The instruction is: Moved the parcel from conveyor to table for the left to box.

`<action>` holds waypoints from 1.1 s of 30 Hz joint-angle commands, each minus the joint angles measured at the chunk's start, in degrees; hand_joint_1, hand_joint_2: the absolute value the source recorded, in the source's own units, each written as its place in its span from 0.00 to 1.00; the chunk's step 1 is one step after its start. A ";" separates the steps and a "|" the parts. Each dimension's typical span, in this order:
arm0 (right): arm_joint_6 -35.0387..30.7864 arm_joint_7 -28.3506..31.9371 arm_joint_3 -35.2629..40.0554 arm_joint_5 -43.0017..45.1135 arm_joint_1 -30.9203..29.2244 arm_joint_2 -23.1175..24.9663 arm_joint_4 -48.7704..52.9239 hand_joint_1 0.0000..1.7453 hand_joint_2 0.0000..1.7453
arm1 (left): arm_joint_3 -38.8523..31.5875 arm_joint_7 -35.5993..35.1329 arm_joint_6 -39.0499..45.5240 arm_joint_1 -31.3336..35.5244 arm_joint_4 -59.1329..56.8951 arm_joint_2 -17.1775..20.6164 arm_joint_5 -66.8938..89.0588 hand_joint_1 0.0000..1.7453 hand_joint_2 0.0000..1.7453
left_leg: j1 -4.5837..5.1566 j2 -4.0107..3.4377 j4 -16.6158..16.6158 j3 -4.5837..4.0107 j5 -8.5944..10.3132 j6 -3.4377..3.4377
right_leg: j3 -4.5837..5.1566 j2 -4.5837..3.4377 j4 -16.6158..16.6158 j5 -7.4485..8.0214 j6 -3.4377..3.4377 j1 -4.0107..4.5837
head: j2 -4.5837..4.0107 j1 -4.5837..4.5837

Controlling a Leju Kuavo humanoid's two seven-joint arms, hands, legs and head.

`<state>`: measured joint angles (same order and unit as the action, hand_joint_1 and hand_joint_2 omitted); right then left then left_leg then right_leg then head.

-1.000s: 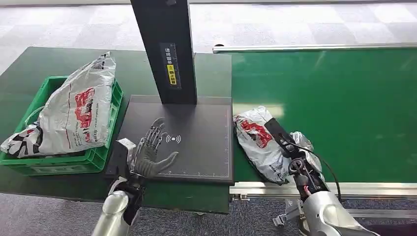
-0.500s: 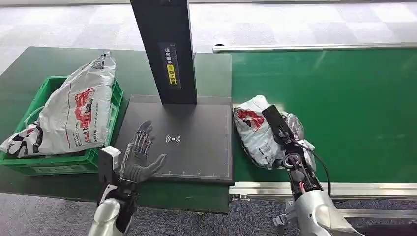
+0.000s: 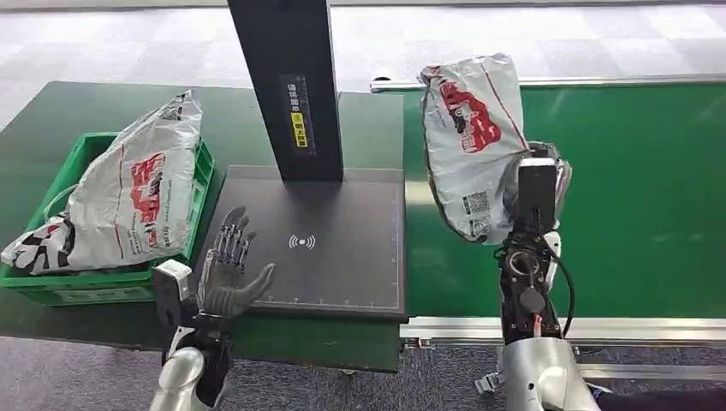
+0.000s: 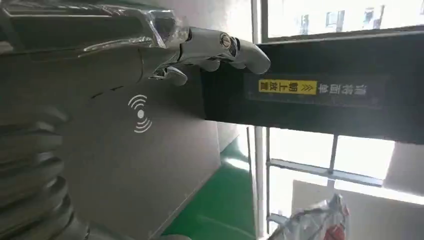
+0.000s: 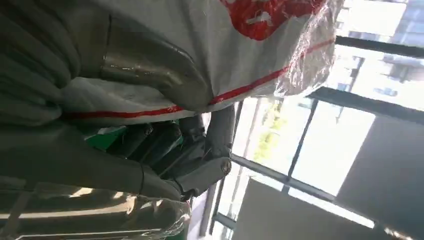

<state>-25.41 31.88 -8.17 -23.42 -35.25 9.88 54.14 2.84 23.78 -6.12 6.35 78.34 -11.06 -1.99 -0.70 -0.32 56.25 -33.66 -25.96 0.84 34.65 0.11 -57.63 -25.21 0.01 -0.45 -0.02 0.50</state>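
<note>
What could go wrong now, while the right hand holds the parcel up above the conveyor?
1. The right hand grips the soft parcel near one end; most of the bag stands free above it, so it may sag or slip out.
2. The black post stands close beside the parcel; a swing toward the scanner pad could hit it.
3. The left hand hovers open over the pad, where the parcel might land.

The right robot hand [image 3: 526,184] is raised on an upright forearm and grips the parcel [image 3: 471,128]. The left robot hand [image 3: 229,270] is held flat, fingers [image 3: 231,235] spread, holding nothing.
</note>
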 commanded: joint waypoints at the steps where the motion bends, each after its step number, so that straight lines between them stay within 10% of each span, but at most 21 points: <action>1: -7.23 8.12 -1.06 8.20 4.22 -0.72 14.65 1.00 1.00 | 2.95 1.96 2.65 4.15 -4.67 -0.02 -3.03 0.00 1.00 | 0.00 0.30 -0.05 0.06 0.00 -0.04 | -0.16 0.28 0.05 -0.09 0.01 0.00 | 0.00 0.00; 27: -4.33 8.12 10.49 3.67 5.88 -1.60 18.09 1.00 1.00 | -0.50 6.66 3.62 6.11 -2.15 -0.59 -8.28 0.00 1.00 | -0.01 0.03 -0.05 0.11 -0.03 -0.03 | -0.16 -0.01 0.04 -0.03 -0.01 0.01 | 0.02 0.00; 33: 10.13 6.58 19.52 -1.70 4.82 -2.87 12.55 1.00 1.00 | -0.86 7.32 3.94 6.75 -3.16 -0.12 -9.26 0.00 1.00 | 0.00 -0.15 -0.05 0.12 -0.05 -0.03 | -0.11 -0.16 0.04 0.00 -0.01 0.01 | 0.00 0.00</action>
<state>-21.72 39.69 2.60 -20.70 -28.33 9.09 72.63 3.10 31.37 -2.38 11.22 77.88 -11.69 -10.60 -0.71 -0.39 56.23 -33.64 -25.98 0.83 34.61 0.06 -57.64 -25.21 0.00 -0.44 -0.02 0.50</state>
